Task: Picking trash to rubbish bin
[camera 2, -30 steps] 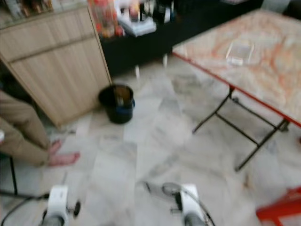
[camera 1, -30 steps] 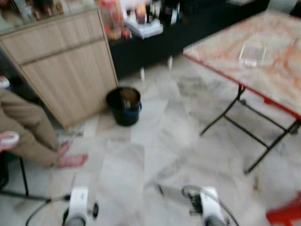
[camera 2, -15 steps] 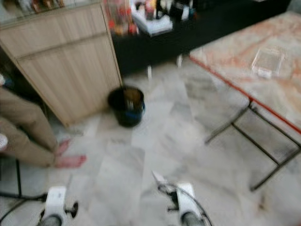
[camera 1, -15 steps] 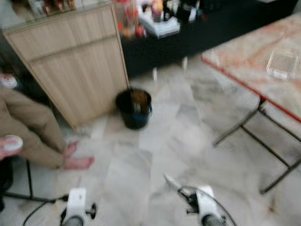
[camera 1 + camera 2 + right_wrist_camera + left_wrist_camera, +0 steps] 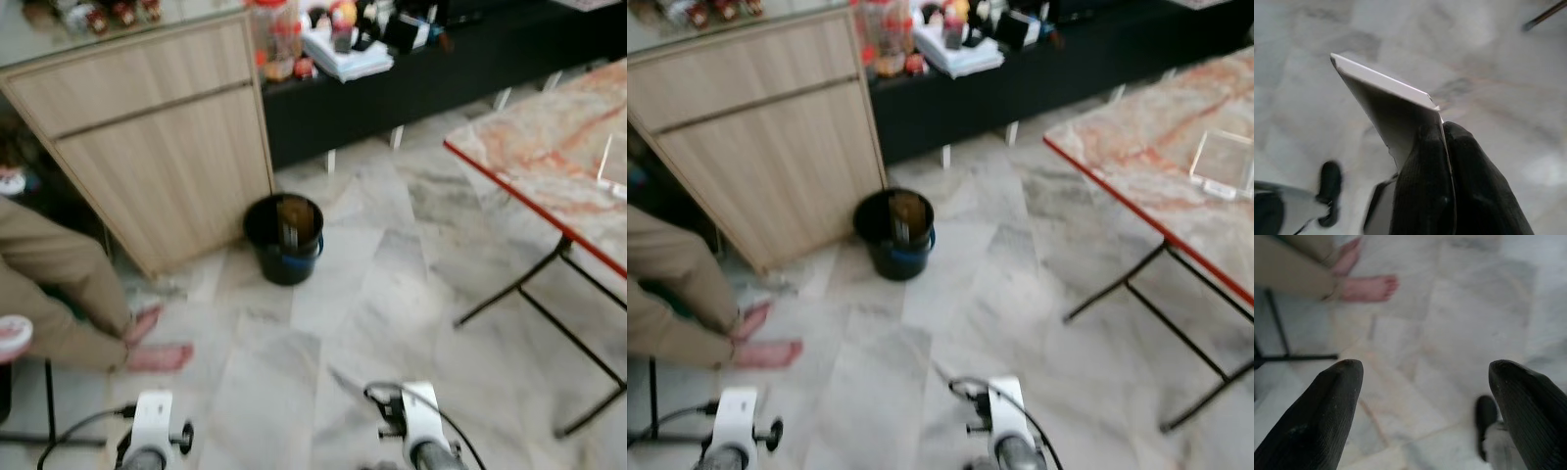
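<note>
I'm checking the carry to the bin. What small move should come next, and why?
Probably step forward toward the black bin. The right gripper is shut on a flat white card, and the bin stands ahead by the wooden cabinet, likely too far to drop from here.

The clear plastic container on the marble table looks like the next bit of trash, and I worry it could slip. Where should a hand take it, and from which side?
Probably by a side wall near the rim, coming from above. The clear plastic container sits flat on the marble table, low and box-shaped with thin walls, so one finger inside and one outside would suit. The right hand is shut on a white card; the left hand is open.
</note>
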Robot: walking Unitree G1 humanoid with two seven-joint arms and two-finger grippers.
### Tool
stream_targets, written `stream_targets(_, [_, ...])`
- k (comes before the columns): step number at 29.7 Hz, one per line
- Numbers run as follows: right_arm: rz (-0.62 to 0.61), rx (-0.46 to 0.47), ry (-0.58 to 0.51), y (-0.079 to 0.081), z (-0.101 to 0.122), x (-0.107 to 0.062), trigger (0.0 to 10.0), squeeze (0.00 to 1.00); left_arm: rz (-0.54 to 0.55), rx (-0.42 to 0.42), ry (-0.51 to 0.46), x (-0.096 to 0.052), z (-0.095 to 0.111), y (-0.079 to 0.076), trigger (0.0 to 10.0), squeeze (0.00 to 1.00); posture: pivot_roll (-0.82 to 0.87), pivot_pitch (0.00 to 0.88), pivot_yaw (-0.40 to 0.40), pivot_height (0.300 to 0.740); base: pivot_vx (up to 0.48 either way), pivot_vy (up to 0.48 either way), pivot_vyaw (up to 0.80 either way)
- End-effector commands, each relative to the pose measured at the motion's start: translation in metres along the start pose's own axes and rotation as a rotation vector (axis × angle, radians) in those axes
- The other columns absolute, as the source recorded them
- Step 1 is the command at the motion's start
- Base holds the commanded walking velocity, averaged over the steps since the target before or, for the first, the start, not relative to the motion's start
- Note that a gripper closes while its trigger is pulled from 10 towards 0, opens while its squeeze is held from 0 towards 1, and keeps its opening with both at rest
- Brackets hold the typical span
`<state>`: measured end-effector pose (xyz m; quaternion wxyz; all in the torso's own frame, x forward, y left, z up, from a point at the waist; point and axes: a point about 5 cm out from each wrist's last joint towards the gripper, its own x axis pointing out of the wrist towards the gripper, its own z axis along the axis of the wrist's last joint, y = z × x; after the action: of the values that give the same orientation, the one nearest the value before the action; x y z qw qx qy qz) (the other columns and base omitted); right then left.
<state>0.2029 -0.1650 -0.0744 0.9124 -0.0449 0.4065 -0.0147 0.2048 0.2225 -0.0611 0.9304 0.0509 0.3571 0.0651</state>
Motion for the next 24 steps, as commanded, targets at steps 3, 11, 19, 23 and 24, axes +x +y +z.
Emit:
stream_targets(3, [0.003,0.033,-0.004,0.006,0.002,0.0,10.0,0.0,0.006,0.03,0.015,0.001,0.002,0.009,10.0,0.0,0.11,0.128,0.073,0.74,0.409,0.0,0.0])
stream_targets(11, [-0.002,0.057,-0.005,0.009,0.004,0.001,10.0,0.0,0.001,0.054,0.001,0.005,0.013,0.014,10.0,0.0,0.11,0.095,0.099,0.74,0.406,0.0,0.0])
stream_targets(19, [0.015,0.055,-0.011,0.011,0.005,0.001,10.0,0.0,0.006,0.056,-0.002,0.005,0.016,0.016,10.0,0.0,0.11,0.077,0.097,0.74,0.407,0.0,0.0])
stream_targets(23, [0.024,0.012,-0.007,0.009,0.005,0.001,10.0,0.0,0.022,0.035,-0.005,0.005,0.015,0.017,10.0,0.0,0.13,0.072,0.076,0.74,0.405,0.0,0.0])
stream_targets(24, [0.025,0.012,-0.007,0.009,0.005,0.001,10.0,0.0,0.025,0.031,-0.004,0.005,0.014,0.017,10.0,0.0,0.13,0.073,0.073,0.74,0.409,0.0,0.0])
